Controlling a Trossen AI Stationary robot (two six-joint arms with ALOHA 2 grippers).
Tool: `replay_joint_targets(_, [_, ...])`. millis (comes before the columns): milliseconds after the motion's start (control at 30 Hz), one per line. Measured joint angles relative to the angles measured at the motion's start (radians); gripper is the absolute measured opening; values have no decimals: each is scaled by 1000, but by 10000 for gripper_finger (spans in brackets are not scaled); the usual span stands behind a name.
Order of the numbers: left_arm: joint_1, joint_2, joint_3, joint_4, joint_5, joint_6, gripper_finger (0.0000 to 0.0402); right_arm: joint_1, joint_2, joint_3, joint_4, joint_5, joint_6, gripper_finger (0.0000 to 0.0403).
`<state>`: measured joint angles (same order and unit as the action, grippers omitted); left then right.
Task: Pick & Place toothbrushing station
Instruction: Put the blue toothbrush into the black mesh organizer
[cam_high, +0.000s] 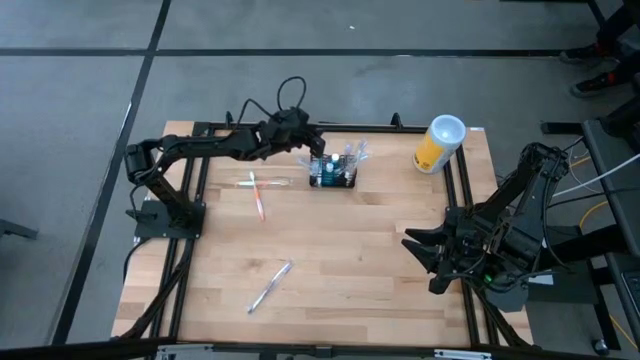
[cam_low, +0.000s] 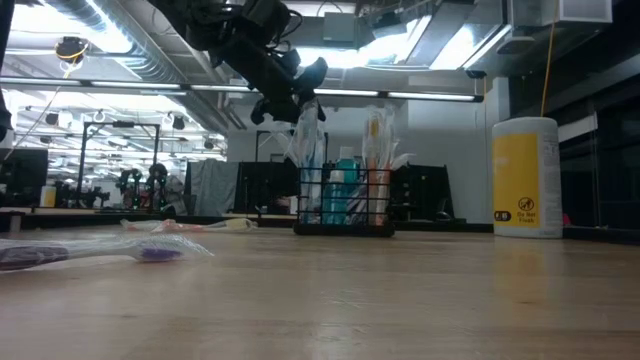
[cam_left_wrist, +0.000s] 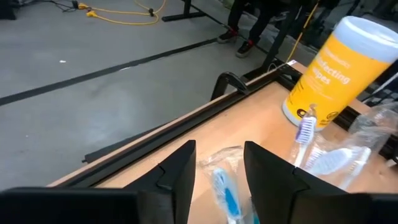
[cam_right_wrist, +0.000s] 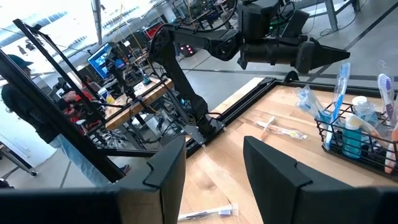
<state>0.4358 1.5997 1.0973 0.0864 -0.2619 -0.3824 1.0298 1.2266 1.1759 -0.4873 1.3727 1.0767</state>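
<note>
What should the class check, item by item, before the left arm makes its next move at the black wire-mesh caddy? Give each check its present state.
1. Left end effector is over the caddy, at its left end: ok.
2. Its fingers stand apart with a wrapped blue toothbrush between them; whether they grip it: cannot tell.
3. Caddy stands upright on the table, brushes sticking up out of it: ok.
4. Yellow canister stands apart from the caddy, to its right: ok.
5. All toothbrushes are in the caddy: not ok; an orange wrapped one and another wrapped one lie on the table.
6. Right end effector waits at the table's right edge, open and empty: ok.
</note>
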Motion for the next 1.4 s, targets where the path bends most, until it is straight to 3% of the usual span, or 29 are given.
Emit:
replay_joint_targets(433, [9,35,0,15,33,-30,122,0,0,0,0,0,11,164])
replay_joint_targets(533, [19,35,0,20,32,-52,91,0,0,0,0,0,16,164])
replay_joint_targets(667, [34,35,0,27,44,-77,17,0,0,0,0,0,16,164])
replay_joint_targets(733, [39,35,0,45,51,-84,7,0,0,0,0,0,16,164])
replay_joint_targets(1400, [7,30,0,191,83,-55,2,0,0,0,-1,0,15,164])
